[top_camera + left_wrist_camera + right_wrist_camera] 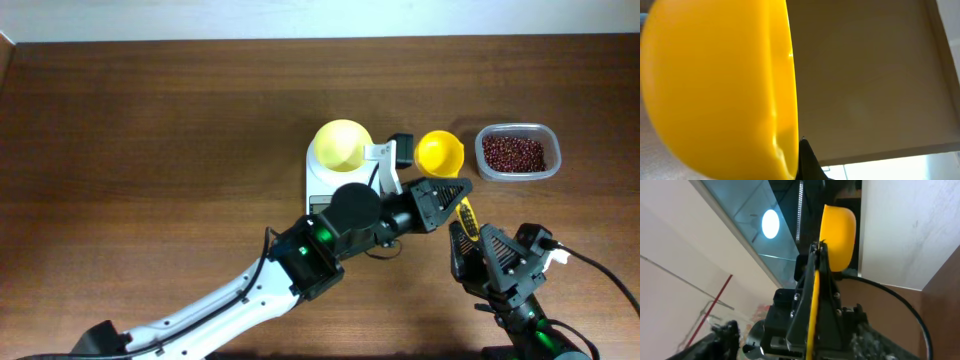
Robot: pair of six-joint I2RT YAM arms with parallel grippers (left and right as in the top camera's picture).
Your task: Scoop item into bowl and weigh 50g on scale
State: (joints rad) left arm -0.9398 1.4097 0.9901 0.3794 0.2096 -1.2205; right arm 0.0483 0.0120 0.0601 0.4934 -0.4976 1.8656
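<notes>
The pale-yellow bowl sits on the white scale. The dark red beans fill a clear container at the right. A yellow scoop hangs between them, its handle running toward me. My left gripper is shut on that handle. The left wrist view is filled by the scoop's cup, with one dark fingertip beside it. My right gripper stands open at the handle's near end. The right wrist view shows the handle clamped in the left gripper.
The left arm's small black wrist camera shows between the bowl and the scoop. The left arm reaches diagonally from the lower left across the scale's front. A black cable trails from the right arm.
</notes>
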